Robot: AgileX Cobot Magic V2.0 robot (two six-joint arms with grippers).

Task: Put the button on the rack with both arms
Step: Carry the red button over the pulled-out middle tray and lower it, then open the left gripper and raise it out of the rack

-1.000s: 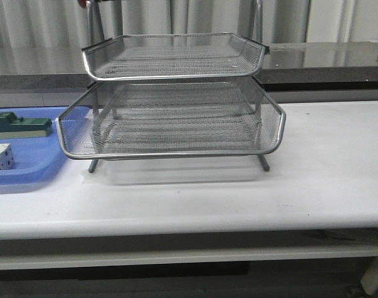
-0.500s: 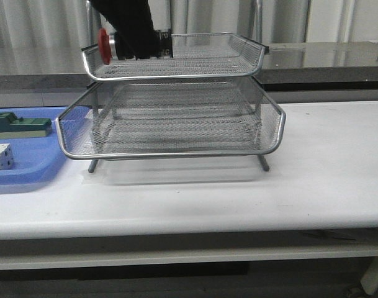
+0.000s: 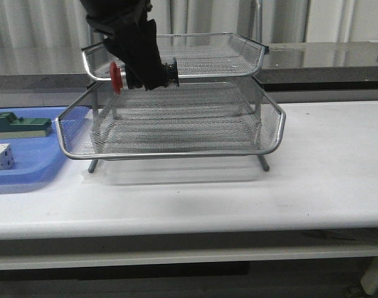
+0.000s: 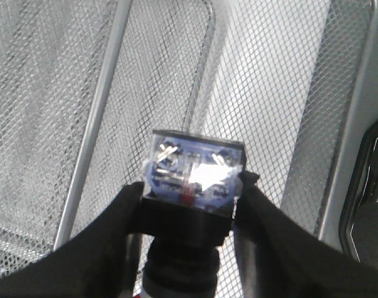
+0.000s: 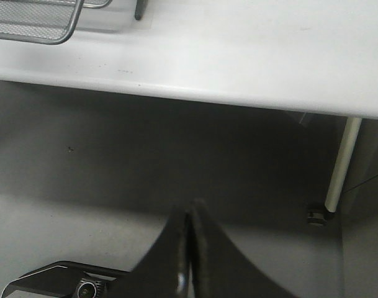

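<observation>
The long white desk point(image 3: 325, 180) carries the silver wire-mesh letter rack point(image 3: 176, 118), a stack of trays on thin metal legs, and I place everything else from that rack. Beside it, on my left, lies a flat blue plastic tray point(image 3: 27, 171) holding a green block point(image 3: 21, 126) and a white cube with dark dots point(image 3: 0, 156). My left gripper point(image 3: 142, 73), black and angular, hangs in front of the rack's top tray a little left of its middle, over the wider tray below. Its fingers point(image 4: 108, 230) are clamped on the small push button point(image 3: 133, 76), gripping the black barrel from both sides; the red mushroom head points toward the rack's left edge and the blue rear block point(image 4: 195, 171) faces the mesh. My right gripper point(image 5: 190, 248) sits well away from the rack, above desk height and out past the front edge, its fingers pressed together on nothing.
</observation>
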